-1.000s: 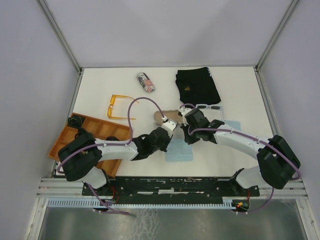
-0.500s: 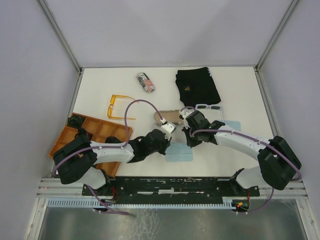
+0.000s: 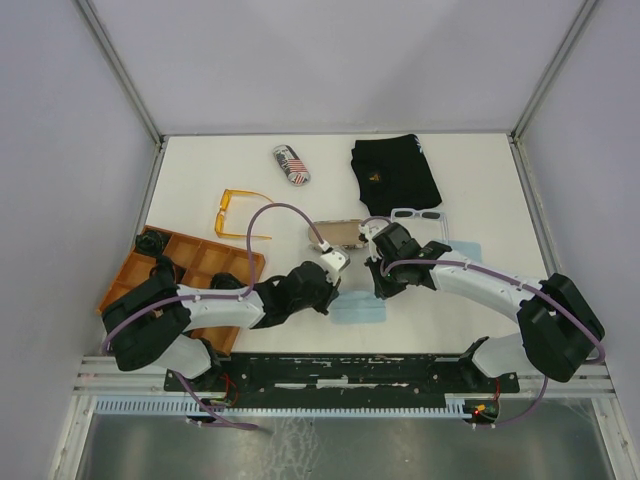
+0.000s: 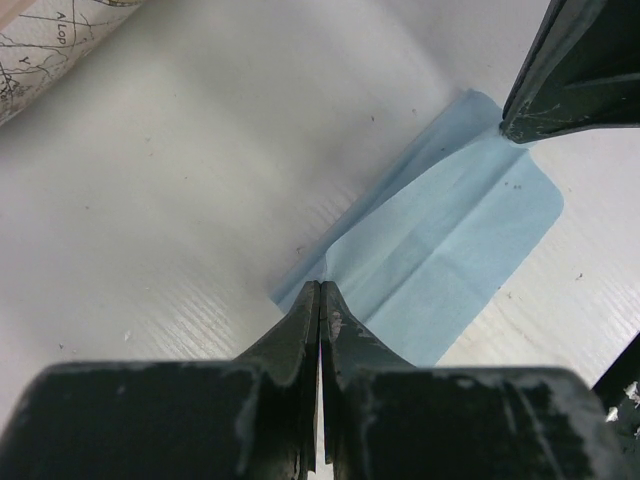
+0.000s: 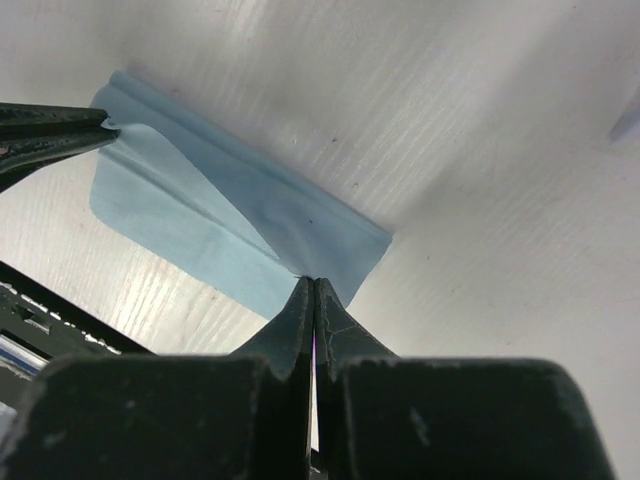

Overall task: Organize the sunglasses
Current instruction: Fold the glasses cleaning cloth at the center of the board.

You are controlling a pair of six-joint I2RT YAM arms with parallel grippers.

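Both grippers have eased back from the oval case, uncovering more of it. From above, the left gripper and right gripper meet at a light blue cloth. The orange sunglasses lie left of the case, the white sunglasses right, both untouched. Left wrist: fingers pinched shut on one cloth corner. Right wrist: fingers clamp the opposite corner, the edge between them raised in a fold.

Just beyond the jaws pinching the blue cloth, the printed case blocks passage; white sunglasses lie farther right, bare table leftward.
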